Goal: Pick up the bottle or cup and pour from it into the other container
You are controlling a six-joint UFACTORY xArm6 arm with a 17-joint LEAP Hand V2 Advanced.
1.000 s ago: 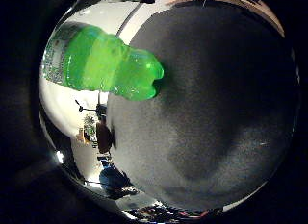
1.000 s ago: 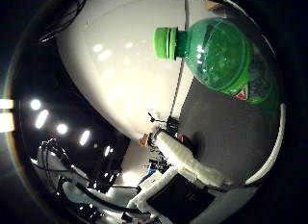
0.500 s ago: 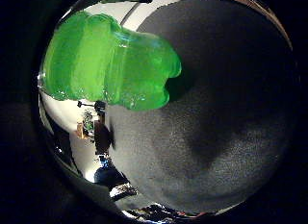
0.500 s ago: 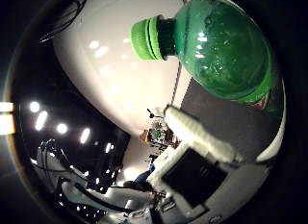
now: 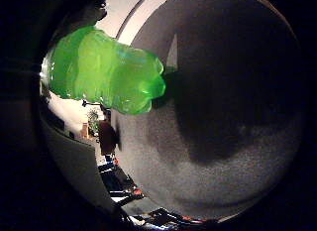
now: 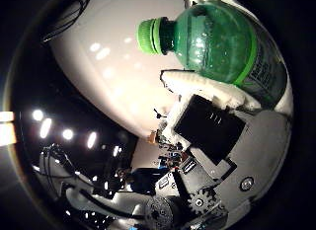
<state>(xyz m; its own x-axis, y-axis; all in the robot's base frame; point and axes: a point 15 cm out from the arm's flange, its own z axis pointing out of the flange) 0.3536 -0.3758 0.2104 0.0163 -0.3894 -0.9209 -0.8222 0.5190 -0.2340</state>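
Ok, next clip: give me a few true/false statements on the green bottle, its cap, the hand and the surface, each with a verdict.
1. The green bottle has its cap on. True.
2. The bottle is clear and colourless. False: it is green plastic.
3. A white finger of the hand lies alongside the bottle's body. True; whether it presses on the bottle cannot be told.
4. The other container stands right beside the bottle. False: no cup or second container shows in either view.
5. The bottle's base sits over a dark grey surface. True, with a shadow next to it.
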